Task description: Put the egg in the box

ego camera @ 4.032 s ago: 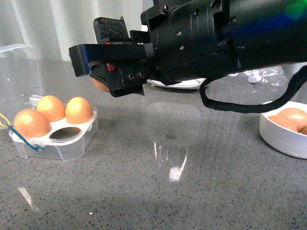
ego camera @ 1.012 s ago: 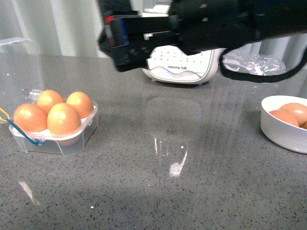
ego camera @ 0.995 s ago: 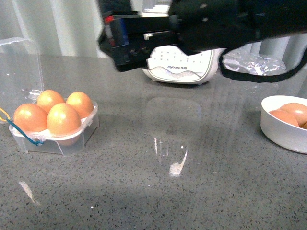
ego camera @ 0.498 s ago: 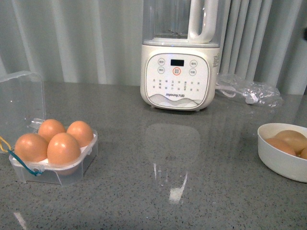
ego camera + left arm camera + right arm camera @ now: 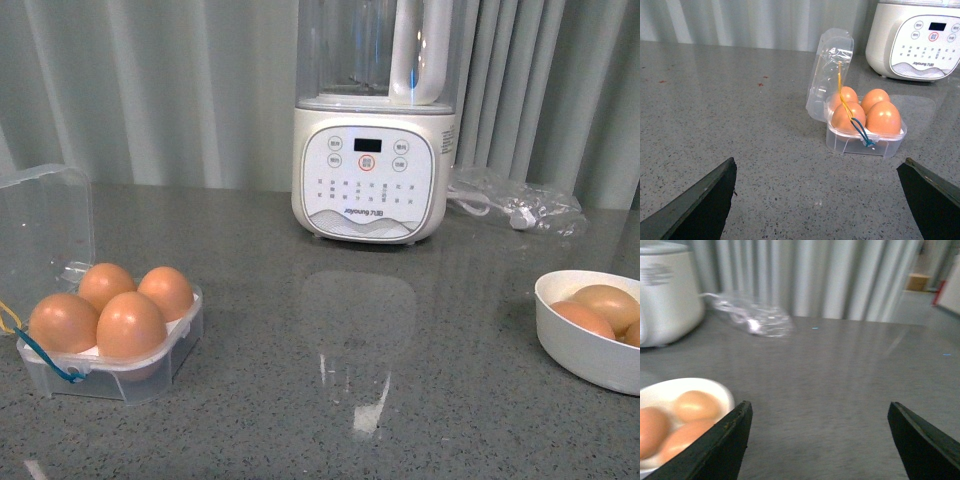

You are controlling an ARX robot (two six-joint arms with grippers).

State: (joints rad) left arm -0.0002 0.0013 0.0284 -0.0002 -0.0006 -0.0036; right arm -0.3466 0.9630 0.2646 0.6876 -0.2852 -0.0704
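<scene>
While my left gripper (image 5: 817,167) and right gripper (image 5: 820,409) gape empty, I judge the egg (image 5: 130,325) in the box (image 5: 152,370) light, slick, brittle: pinch its waist softly.

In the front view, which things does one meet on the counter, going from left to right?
box holding four eggs → white appliance → plastic bag → white bowl with eggs

Light: bright, even, soft; shadows are rendered faint.
Glare: white streaks are reflected on the countertop (image 5: 368,398), front view.
Left wrist view: sharp ahead of the left gripper (image 5: 818,161); its fingers (image 5: 700,205) are underexposed.
Right wrist view: blurred throughout beyond the right gripper (image 5: 820,405).
</scene>
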